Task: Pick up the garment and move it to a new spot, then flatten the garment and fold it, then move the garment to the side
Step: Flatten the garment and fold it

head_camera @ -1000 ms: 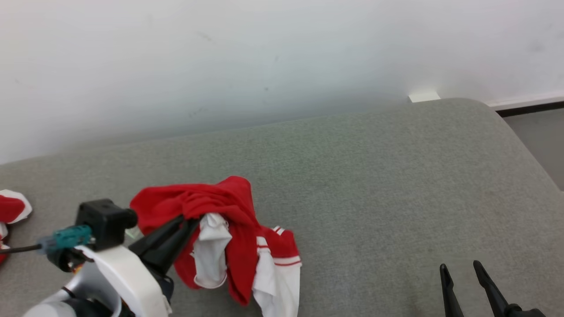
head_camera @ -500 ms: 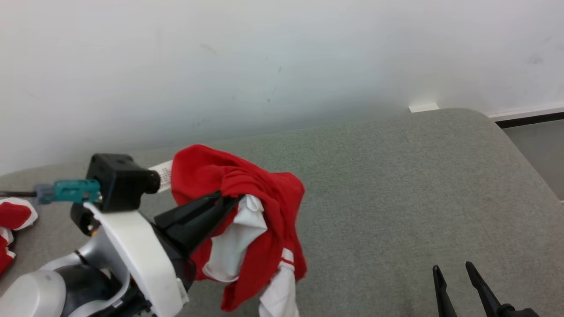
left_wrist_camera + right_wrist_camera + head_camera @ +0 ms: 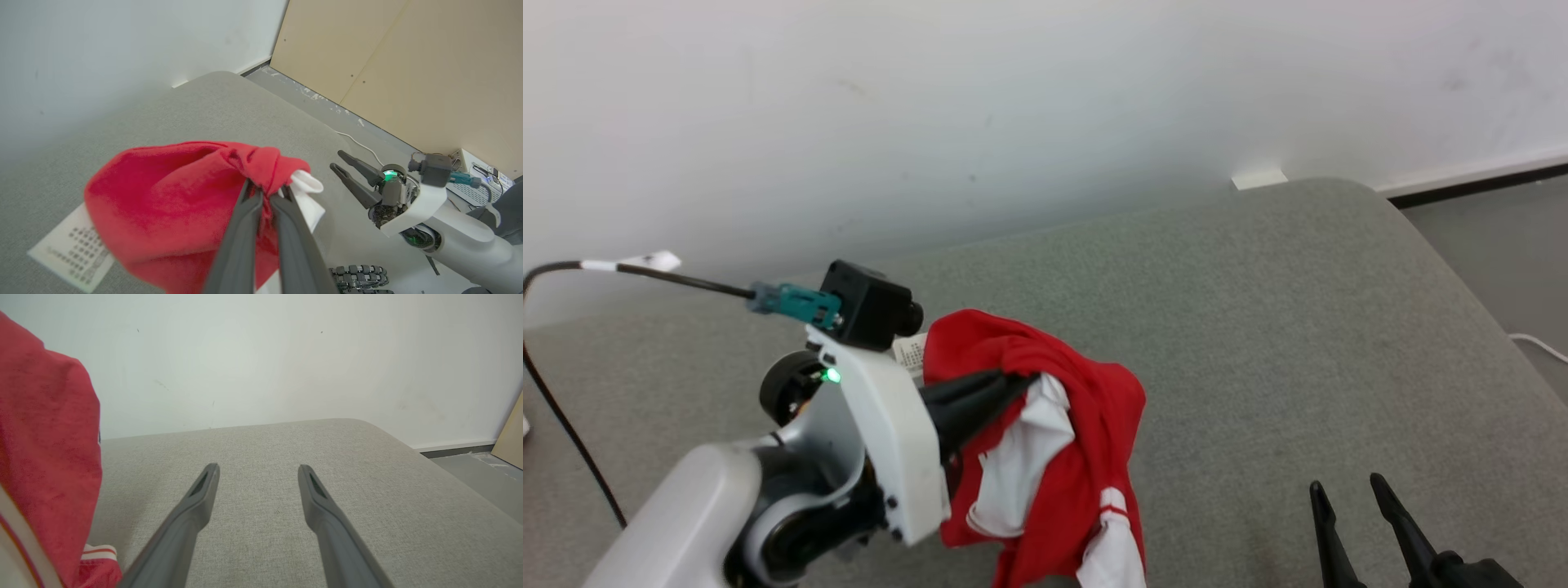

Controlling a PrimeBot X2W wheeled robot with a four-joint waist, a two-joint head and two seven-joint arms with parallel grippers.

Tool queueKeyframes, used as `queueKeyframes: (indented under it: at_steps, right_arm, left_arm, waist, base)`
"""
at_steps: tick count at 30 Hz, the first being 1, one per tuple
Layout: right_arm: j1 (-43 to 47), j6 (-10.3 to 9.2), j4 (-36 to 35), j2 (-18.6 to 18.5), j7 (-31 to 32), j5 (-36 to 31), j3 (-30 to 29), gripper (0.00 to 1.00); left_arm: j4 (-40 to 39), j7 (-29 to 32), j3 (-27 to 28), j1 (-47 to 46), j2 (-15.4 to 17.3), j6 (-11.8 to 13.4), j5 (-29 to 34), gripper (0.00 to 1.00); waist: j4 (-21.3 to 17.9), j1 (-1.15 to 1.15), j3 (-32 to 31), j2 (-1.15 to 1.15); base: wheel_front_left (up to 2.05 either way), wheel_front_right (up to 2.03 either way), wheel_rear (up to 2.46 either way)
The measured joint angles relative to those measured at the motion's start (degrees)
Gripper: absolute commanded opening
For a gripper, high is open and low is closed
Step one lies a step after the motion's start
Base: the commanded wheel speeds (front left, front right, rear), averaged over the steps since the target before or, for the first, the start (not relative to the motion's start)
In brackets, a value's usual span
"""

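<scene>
- Lifted since a second ago, the red-and-white garment (image 3: 1086,441) hangs over the grey counter (image 3: 1258,327), left of centre.
- Left gripper (image 3: 1025,382) fingers are clenched on its bunched top, and its long axis runs downward.
- Lower end is cut off at the near edge.
- Right gripper (image 3: 1343,490) fingers are spread and empty, near right.

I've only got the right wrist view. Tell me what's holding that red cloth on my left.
Observer: The left gripper, shut on a bunched fold of the garment.
Operator: Say whether it's off the cushion.
Observer: It hangs from the fingers; the head view cuts off its lower end, so contact with the cushion is unclear.
Operator: Report anything else on it.
Observer: A white printed label sticks out beside the fold.
</scene>
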Motion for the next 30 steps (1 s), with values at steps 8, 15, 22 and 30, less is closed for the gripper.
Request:
queueKeyframes:
  at_steps: [8,15,22,30]
  right_arm:
    - [-2.6,0.00,-0.3,0.0,0.0,1.5,1.8,1.00]
    - [-2.9,0.00,-0.4,0.0,0.0,1.8,1.2,1.00]
    - [-2.6,0.00,-0.5,0.0,0.0,0.9,-0.5,1.00]
    - [-2.0,0.00,-0.2,0.0,0.0,-0.5,-1.5,1.00]
  left_arm:
    - [22.3,-11.5,-1.2,-4.4,-4.7,-0.4,8.6,0.00]
    - [37.0,-21.3,-3.0,-6.2,-5.3,-1.9,15.2,0.01]
    - [40.5,-23.9,-5.6,-4.4,-4.9,-3.9,16.1,1.00]
    - [33.3,-24.9,-6.0,2.1,-5.3,-3.1,14.6,1.00]
  waist:
    - [-3.5,0.00,4.3,0.00]
    - [-6.2,0.01,7.4,0.00]
    - [-4.2,0.01,6.9,0.00]
    - [-1.1,0.00,4.3,0.00]
  base:
    - [0.00,0.00,0.00]
    - [0.00,0.00,0.00]
    - [0.00,0.00,0.00]
    - [0.00,0.00,0.00]
